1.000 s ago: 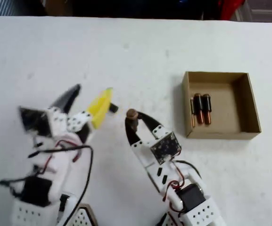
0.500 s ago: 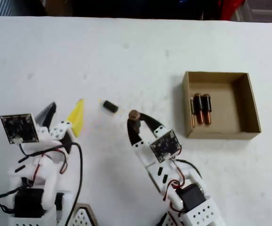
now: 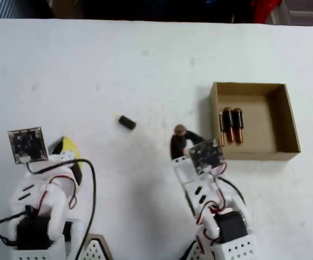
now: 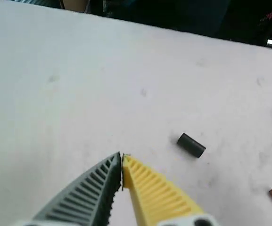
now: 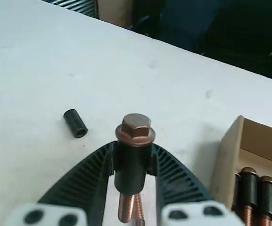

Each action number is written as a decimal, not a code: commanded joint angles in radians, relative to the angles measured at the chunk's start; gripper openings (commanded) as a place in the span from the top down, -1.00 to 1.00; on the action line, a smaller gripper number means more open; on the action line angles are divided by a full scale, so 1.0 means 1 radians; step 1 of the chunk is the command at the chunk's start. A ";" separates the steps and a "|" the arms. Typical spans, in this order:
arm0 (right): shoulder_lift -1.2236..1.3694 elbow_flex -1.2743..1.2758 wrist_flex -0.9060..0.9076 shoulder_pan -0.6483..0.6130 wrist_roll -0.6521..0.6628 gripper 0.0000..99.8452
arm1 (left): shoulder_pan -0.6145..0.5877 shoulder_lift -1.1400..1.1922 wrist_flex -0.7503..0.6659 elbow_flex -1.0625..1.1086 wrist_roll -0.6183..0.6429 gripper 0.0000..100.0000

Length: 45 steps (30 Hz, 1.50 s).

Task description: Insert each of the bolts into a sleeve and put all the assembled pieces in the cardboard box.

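Bolt point(image 5: 136, 133) already seated in black sleeve point(image 5: 131, 165), head up, copper shank poking out below. Right jaws clamped on the sleeve body, not the bolt, prob so the pair stays together for the carry. Held upright over tabletop point(image 3: 145, 59), just outside a corner of the cardboard box point(image 3: 254, 155). Box has a few assembled pieces point(image 3: 231, 124) lying side by side along one wall, w/ room on the other side for this one. Next step, my guess: lift over rim, release. Risk: bolt slides out if tilted head-down. Spare sleeve point(image 3: 127, 123) on its side in the open, apart from both arms, no bolt in it. Left jaws closed, tips touching, holding nothing, back near own base and out of the way.
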 commanded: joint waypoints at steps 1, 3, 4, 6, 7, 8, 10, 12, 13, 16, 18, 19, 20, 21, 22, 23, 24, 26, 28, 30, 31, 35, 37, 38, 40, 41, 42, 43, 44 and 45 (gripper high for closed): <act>-0.012 -0.132 0.050 0.067 0.008 0.97 | -0.007 0.002 0.006 0.046 -0.003 0.93; -0.012 -0.184 0.110 0.113 0.008 0.97 | -0.007 0.002 0.006 0.072 -0.003 0.93; -0.012 -0.213 0.136 0.133 0.011 0.97 | -0.007 0.002 0.006 0.083 -0.003 0.93; -0.010 -0.273 0.177 0.170 0.015 0.97 | -0.007 0.002 0.008 0.100 -0.003 0.93; -0.010 -0.305 0.193 0.186 0.017 0.97 | -0.007 0.002 0.009 0.110 -0.003 0.93; -0.010 -0.336 0.206 0.203 0.017 0.97 | -0.007 0.002 0.008 0.124 -0.003 0.93; -0.004 -0.394 0.229 0.228 0.034 0.97 | -0.007 0.002 0.008 0.158 -0.009 0.93; 0.036 -0.450 0.251 0.243 0.057 0.97 | -0.005 0.002 0.006 0.186 -0.011 0.93; 0.071 -0.476 0.260 0.252 0.060 0.97 | -0.005 0.002 0.006 0.193 -0.011 0.93; 0.213 -0.552 0.262 0.280 0.063 0.97 | 0.002 0.002 0.011 0.213 -0.032 0.93; 0.328 -0.606 0.260 0.305 0.064 0.97 | 0.002 0.002 0.008 0.236 -0.094 0.93; 0.387 -0.635 0.260 0.320 0.066 0.97 | 0.002 0.002 0.008 0.249 -0.118 0.93; 0.449 -0.664 0.260 0.337 0.066 0.97 | 0.002 0.002 0.008 0.258 -0.133 0.93; 0.512 -0.692 0.257 0.354 0.066 0.97 | 0.002 0.002 0.008 0.265 -0.144 0.93; 0.579 -0.723 0.257 0.371 0.066 0.97 | 0.002 0.002 0.008 0.275 -0.146 0.93; 0.650 -0.756 0.257 0.387 0.066 0.97 | 0.002 0.002 0.008 0.282 -0.152 0.93; 0.719 -0.790 0.257 0.403 0.066 0.97 | 0.002 0.002 0.006 0.288 -0.166 0.93; 0.860 -0.861 0.257 0.443 0.066 0.97 | 0.002 0.002 0.006 0.304 -0.196 0.93; 1.006 -0.941 0.257 0.478 0.066 0.97 | 0.002 0.002 0.006 0.325 -0.213 0.93; 1.144 -1.025 0.257 0.509 0.066 0.97 | 0.002 0.002 0.006 0.336 -0.216 0.93; 1.210 -1.069 0.260 0.521 0.066 0.97 | 0.004 0.002 0.006 0.339 -0.216 0.93; 1.457 -1.231 0.263 0.575 0.066 0.97 | 0.058 0.002 0.008 0.377 -0.216 0.93; 1.564 -1.298 0.263 0.595 0.066 0.97 | 0.094 0.002 0.006 0.390 -0.218 0.93; 1.616 -1.329 0.265 0.601 0.068 0.97 | 0.104 0.002 0.006 0.393 -0.218 0.93; 1.709 -1.390 0.289 0.607 0.068 0.97 | 0.104 0.002 0.006 0.393 -0.218 0.93; 1.755 -1.422 0.308 0.608 0.069 0.97 | 0.104 0.002 0.006 0.394 -0.218 0.93; 1.797 -1.458 0.328 0.608 0.084 0.97 | 0.104 0.002 0.006 0.396 -0.218 0.93; 1.839 -1.493 0.349 0.610 0.110 0.97 | 0.104 0.002 0.006 0.404 -0.218 0.93; 1.879 -1.528 0.369 0.610 0.132 0.97 | 0.105 0.002 0.003 0.414 -0.218 0.93; 1.919 -1.560 0.387 0.611 0.147 0.97 | 0.105 0.002 -0.009 0.423 -0.218 0.93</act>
